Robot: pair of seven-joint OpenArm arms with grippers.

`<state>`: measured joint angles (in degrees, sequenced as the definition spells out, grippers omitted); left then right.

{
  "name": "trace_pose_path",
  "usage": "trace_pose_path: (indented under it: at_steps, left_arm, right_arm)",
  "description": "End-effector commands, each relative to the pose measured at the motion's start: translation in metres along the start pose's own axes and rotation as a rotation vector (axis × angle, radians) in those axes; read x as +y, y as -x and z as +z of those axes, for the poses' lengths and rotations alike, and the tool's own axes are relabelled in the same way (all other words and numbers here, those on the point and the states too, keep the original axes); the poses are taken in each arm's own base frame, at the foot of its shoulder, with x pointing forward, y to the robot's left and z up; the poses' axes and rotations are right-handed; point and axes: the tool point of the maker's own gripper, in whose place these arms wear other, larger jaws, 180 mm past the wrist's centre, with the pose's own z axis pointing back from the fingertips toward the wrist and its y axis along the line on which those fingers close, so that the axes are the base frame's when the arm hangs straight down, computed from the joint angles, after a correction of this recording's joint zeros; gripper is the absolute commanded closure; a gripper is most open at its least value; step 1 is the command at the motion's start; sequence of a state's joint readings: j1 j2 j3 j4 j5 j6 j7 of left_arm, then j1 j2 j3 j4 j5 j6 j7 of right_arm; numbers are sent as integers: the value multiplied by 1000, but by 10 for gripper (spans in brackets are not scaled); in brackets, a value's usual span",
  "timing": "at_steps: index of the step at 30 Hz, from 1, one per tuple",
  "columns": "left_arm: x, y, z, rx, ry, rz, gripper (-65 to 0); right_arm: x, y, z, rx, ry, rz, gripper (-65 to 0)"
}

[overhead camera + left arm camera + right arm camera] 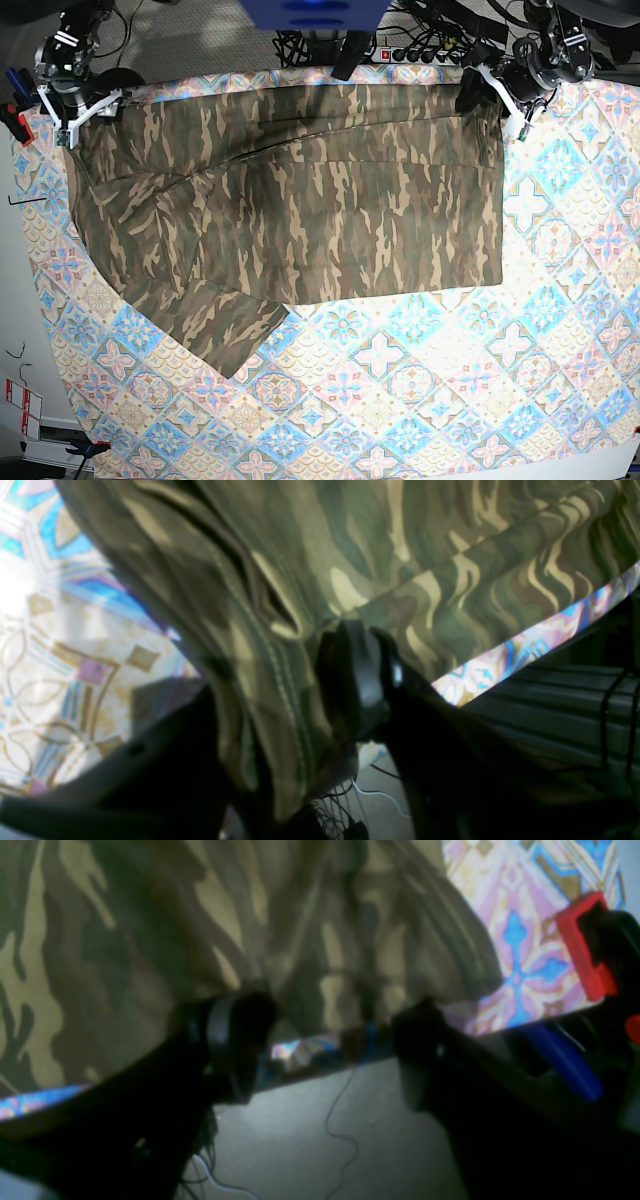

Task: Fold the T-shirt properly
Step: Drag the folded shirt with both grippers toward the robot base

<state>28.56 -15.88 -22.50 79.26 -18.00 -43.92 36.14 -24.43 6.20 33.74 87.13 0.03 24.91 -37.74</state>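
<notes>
lying flat, t-shirt [300, 210] shows no lettering

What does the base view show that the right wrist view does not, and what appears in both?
Only the base view shows the whole T-shirt spread on the tablecloth, with one sleeve sticking out, and both arms at its far corners. Only the right wrist view shows the right gripper up close, its fingers apart at the shirt's edge. Both show camouflage cloth over patterned tablecloth.
</notes>
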Motion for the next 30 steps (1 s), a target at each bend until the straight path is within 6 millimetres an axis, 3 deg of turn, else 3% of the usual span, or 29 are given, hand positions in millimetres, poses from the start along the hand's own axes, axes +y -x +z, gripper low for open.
trace_pose_path:
  at_steps: [1, 8, 12, 15, 19, 21, 30]
  left_arm:
    - [34, 72, 16, 374, -159, -79, -256]
    - [36, 63, 13, 361, -162, -84, -261]
    - [37, 60, 12, 353, -163, -86, -366]
    - [36, 41, 15, 314, -177, -130, -440]
    - [32, 23, 22, 268, -197, -174, -447]
    - [32, 23, 27, 279, -213, -174, -447]
    - [51, 1, 65, 327, -346, -208, -447]
  right_arm:
    - [-6, -8, 3, -24, 10, 16, -419]
    - [-10, -9, 3, -23, 18, 16, -420]
    - [-12, -19, 2, -43, 21, 18, -420]
    - [-11, -19, 1, -42, 19, 15, -420]
    - [-11, -24, 0, -52, 19, 16, -420]
    - [-11, -26, -1, -55, 18, 14, -420]
    - [-11, -27, 0, -57, 18, 14, -420]
